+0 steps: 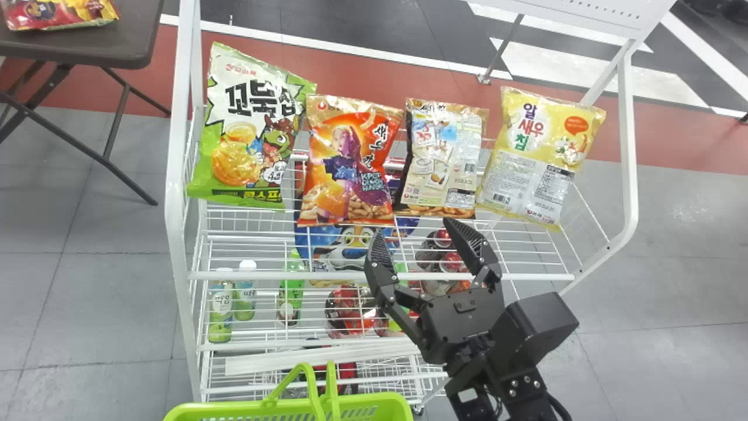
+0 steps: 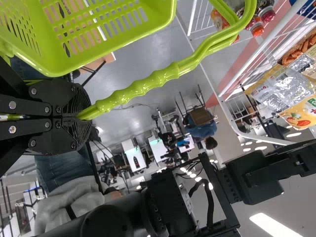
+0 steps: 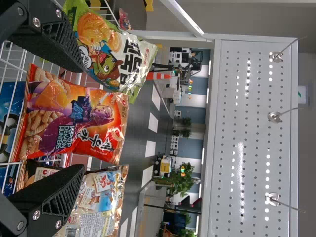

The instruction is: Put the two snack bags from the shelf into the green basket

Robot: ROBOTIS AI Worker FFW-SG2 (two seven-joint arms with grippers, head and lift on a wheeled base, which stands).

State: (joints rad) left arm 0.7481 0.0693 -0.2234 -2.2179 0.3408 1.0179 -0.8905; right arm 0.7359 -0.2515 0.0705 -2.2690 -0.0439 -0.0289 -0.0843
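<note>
Bag (image 1: 350, 169), orange | on shelf (image 1: 234, 275) | ahead of right gripper (image 1: 411, 227), fingers parted

Snack bags (image 1: 350, 164), four, just beyond the right gripper (image 1: 415, 228); bottles (image 1: 221, 310), three, below and left of it; green basket (image 1: 374, 400), one, nearer the robot; table (image 1: 87, 51), one, far left.

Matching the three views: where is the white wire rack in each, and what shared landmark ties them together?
Head view: the white wire rack is central, beyond the green basket.
Left wrist view: its frame is past the basket's handle.
Right wrist view: wires behind the right gripper, perforated panel farther off.
Shared landmark: snack bags on the rack.
</note>
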